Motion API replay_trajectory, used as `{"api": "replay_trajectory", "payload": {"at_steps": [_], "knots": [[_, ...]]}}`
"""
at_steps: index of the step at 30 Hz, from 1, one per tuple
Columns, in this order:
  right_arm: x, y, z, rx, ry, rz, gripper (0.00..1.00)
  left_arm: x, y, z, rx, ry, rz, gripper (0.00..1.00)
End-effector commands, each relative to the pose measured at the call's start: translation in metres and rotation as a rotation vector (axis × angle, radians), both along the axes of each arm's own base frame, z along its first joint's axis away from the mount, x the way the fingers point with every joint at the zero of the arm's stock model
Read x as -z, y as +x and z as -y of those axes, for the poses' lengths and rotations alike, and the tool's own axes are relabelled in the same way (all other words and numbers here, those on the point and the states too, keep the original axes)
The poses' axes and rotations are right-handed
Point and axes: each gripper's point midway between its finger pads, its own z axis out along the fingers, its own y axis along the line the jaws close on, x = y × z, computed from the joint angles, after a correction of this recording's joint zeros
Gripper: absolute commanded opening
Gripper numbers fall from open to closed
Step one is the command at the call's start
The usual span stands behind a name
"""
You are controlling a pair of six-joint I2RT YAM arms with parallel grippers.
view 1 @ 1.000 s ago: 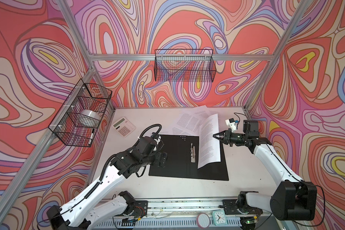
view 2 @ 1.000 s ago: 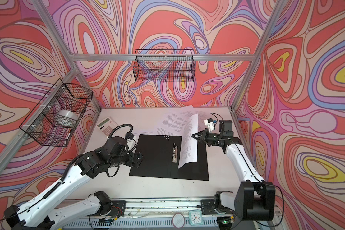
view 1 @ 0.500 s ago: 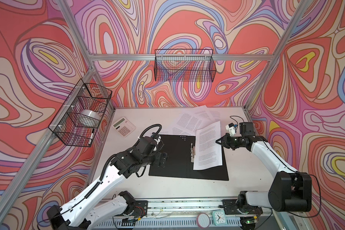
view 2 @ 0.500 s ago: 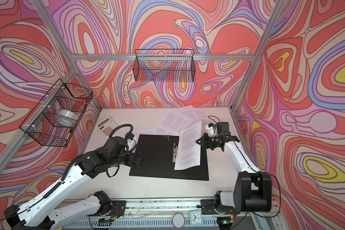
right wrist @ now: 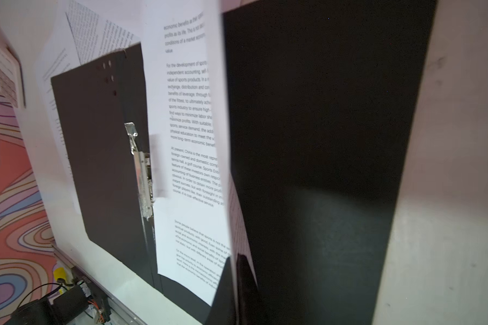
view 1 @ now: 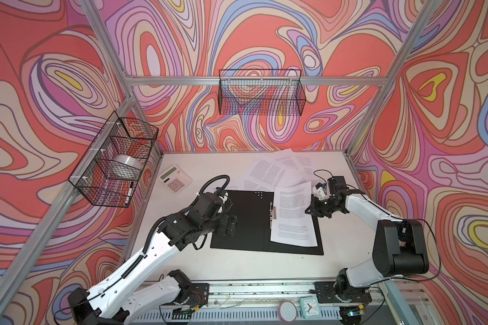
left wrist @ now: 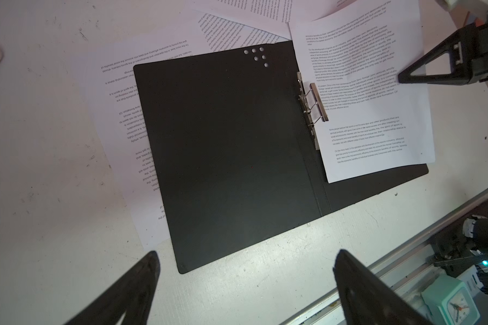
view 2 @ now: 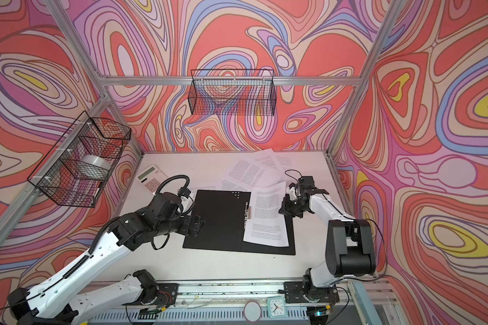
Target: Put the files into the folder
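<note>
One folder point(view 1: 245, 222) on the tabletop point(view 1: 203, 261). One printed sheet point(view 1: 292, 216) on it; perhaps five more files point(view 1: 268, 171) behind and under it, too overlapped for a firm count. One calculator point(view 1: 175, 178). Two wire baskets point(view 1: 261, 94); in the side basket point(view 1: 104, 194), one tape roll point(view 1: 127, 163) and one marker point(view 1: 129, 192). One small clock point(view 1: 310, 306) and one round disc point(view 1: 287, 311) at the front rail point(view 1: 265, 289). One left pincer point(left wrist: 247, 254), one right pincer point(left wrist: 403, 78).
</note>
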Motion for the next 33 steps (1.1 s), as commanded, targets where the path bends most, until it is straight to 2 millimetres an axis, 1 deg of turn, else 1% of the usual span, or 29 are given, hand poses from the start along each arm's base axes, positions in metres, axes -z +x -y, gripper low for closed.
{"api": "replay_trajectory", "payload": {"at_steps": [1,4,7,9,12,14,17,20,24,33], "knots": [[-0.008,0.006,0.009,-0.039,-0.105,0.053,0.00,0.010,-0.004,-0.006,0.001,0.034,-0.029,0.97],[-0.014,0.011,0.008,-0.075,-0.166,0.094,0.00,0.011,-0.003,-0.005,0.002,0.035,-0.033,0.97],[-0.011,0.014,0.004,-0.135,-0.222,0.080,0.00,0.011,-0.003,-0.005,0.003,0.036,-0.034,0.97],[-0.010,0.018,0.002,-0.144,-0.222,0.081,0.00,0.011,-0.004,-0.005,0.004,0.035,-0.033,0.97],[-0.005,0.021,0.008,-0.156,-0.267,0.088,0.00,0.010,-0.004,-0.005,0.003,0.034,-0.031,0.97],[0.001,0.020,0.010,-0.178,-0.287,0.077,0.00,0.010,-0.004,-0.005,0.002,0.033,-0.031,0.97],[0.004,0.020,0.011,-0.207,-0.332,0.078,0.00,0.011,-0.004,-0.005,0.002,0.031,-0.033,0.97],[0.005,0.017,0.015,-0.255,-0.409,0.077,0.00,0.011,-0.004,-0.005,0.003,0.033,-0.034,0.97],[0.002,0.016,0.018,-0.269,-0.458,0.087,0.00,0.010,-0.003,-0.005,0.003,0.032,-0.032,0.97],[0.002,0.010,0.019,-0.286,-0.485,0.061,0.00,0.011,-0.003,-0.006,0.000,0.035,-0.034,0.97]]}}
